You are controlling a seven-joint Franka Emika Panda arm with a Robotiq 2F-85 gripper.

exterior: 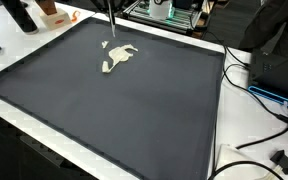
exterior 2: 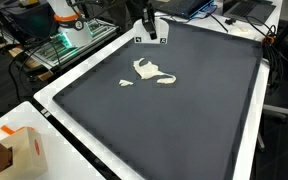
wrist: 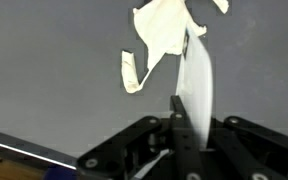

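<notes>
Fingers (wrist: 174, 118) of the gripper (wrist: 180, 100) stand pressed together at the bottom centre of the wrist view, pinching the lower end of a white strip (wrist: 198, 85). The strip's long axis runs up the frame from the fingers and narrows to a tip at the upper centre. The tip ends at the right edge of a cream scrap (wrist: 162, 35); whether the two touch cannot be told. The strip looks flat, smooth and stiff. The scrap is crumpled and irregular, with a thin curled tail hanging toward the lower left.

In an exterior view, a cardboard box (exterior 2: 24, 150) sits at the lower left on the white table (exterior 2: 59, 112). Next comes the black mat (exterior 2: 184, 130), matte and even, with a raised border. The scrap lies on the mat at the upper middle of the frame, and the gripper (exterior 2: 151, 30) hangs just above it near the mat's far edge. To the right and below, the mat is broad open room.

In an exterior view, the scrap (exterior: 117, 57) lies in the upper left part of the mat, its long axis running from lower left to upper right. Wide dark mat spreads rightward to the border, where cables (exterior: 259, 95) trail over the table.
</notes>
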